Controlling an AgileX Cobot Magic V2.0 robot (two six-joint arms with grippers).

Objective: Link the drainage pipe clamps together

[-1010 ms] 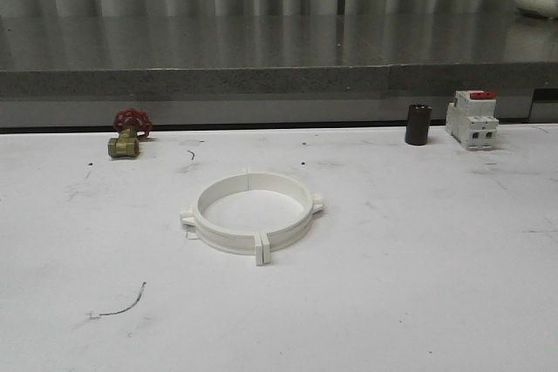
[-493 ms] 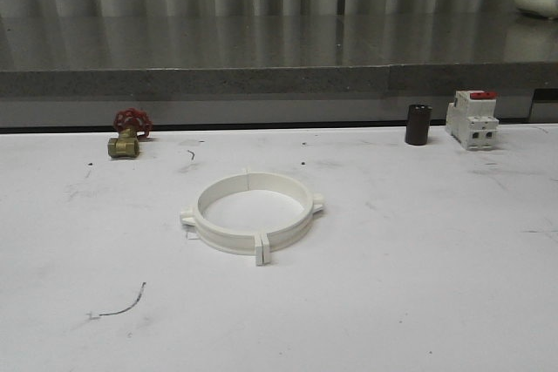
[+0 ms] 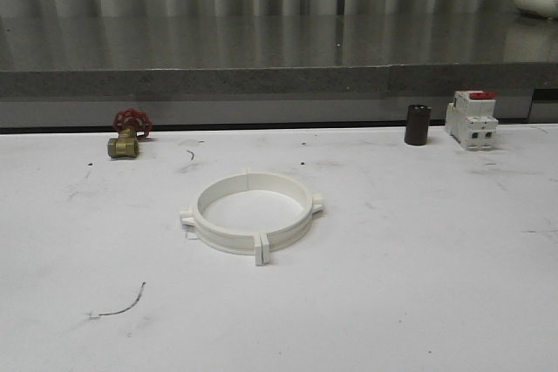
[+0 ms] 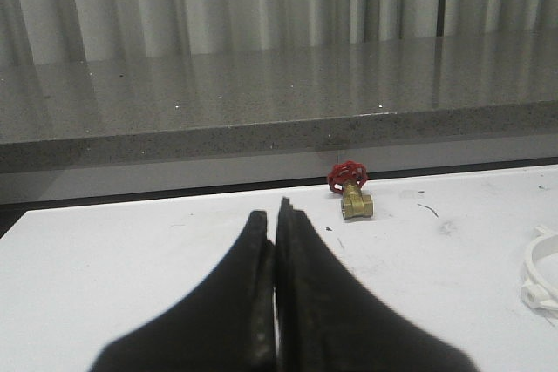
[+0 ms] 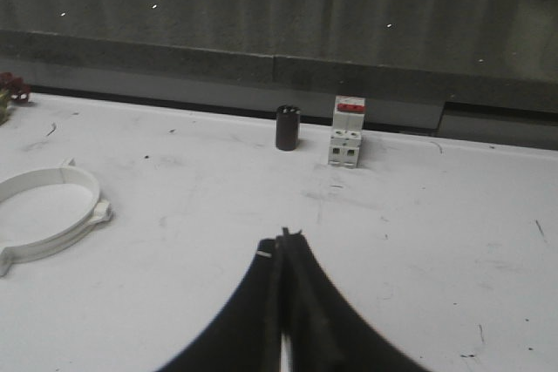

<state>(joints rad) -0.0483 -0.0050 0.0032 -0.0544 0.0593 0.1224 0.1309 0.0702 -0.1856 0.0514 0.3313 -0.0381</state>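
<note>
The two white drainage pipe clamps [image 3: 252, 213] lie on the white table as one closed ring, their end tabs meeting at the front and at the back. Part of that ring shows in the right wrist view [image 5: 45, 211] and a sliver of it in the left wrist view [image 4: 542, 269]. My left gripper [image 4: 272, 219] is shut with nothing between its black fingers and hangs over bare table, well away from the ring. Likewise my right gripper [image 5: 281, 244] is shut and empty, over the table to the right of the ring.
A brass valve with a red handwheel [image 3: 129, 134] sits at the back left. A dark cylinder [image 3: 418, 125] and a white breaker with a red top [image 3: 472, 118] stand at the back right. A raised grey ledge [image 3: 279, 80] runs along the table's far edge.
</note>
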